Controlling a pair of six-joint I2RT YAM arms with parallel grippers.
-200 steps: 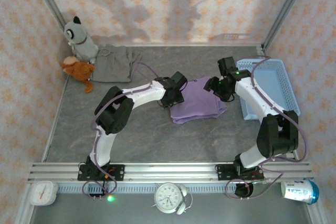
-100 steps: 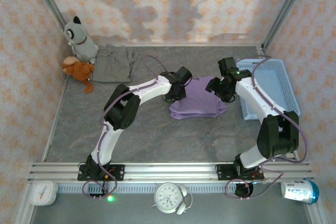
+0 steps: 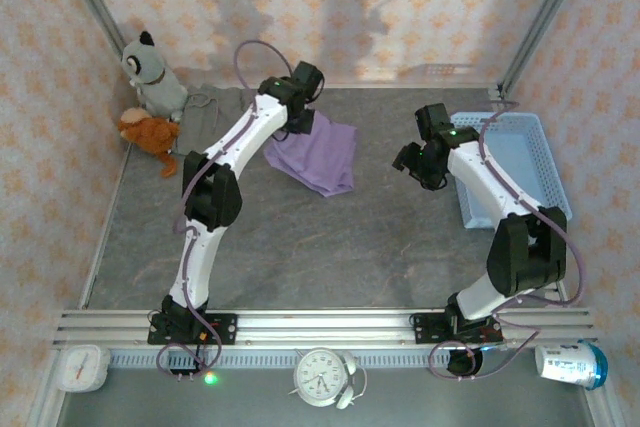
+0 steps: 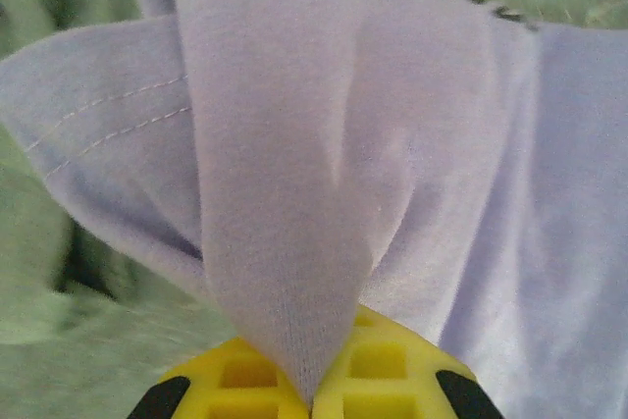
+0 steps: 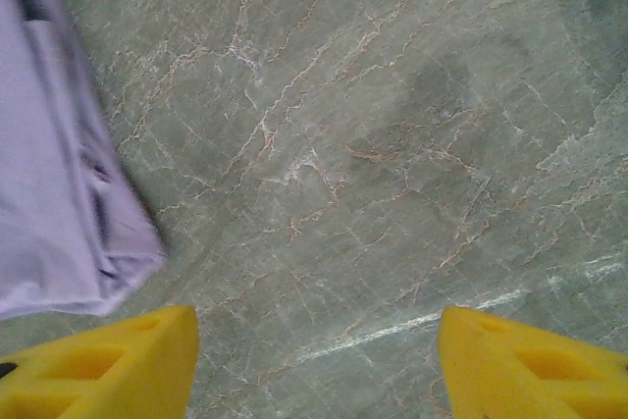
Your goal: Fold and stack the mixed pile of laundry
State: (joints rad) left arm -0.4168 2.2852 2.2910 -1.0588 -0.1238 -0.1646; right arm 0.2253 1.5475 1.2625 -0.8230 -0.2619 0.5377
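Lead: Swinging far outward since a second ago, the left tool (image 3: 303, 125) is carrying the lavender garment (image 3: 322, 155) away from the middle of the desk (image 3: 300, 247). It is heading for the back corner, where the taupe garment (image 3: 207, 105) is lying.

Second: Is it gripping properly?

Lead: Its fingers (image 4: 245, 380) are pressing together on a gathered ridge of the purple cloth. The rest is trailing below and behind the tool, sagging onto the desk.

Second: How should it be handling this step?

Lead: I'd say it should be keeping that pinch and lifting enough that the trailing hem isn't dragging open. Then it should be lowering squarely over the taupe piece, so the edges are lining up.

Second: And the right tool (image 3: 412, 162)?

Lead: It is hanging spread wide and gripping nothing, with the lavender well off to its left.

Second: What is each view adding?

Lead: The left wrist view is showing the stitched hem and the cloth bunching right at the fingertips, which the overhead view is too distant to resolve. The right wrist view is showing bare desk ahead of the tool and one corner of the cloth. The overhead view is giving the whole layout and how the two garments are lying relative to each other.
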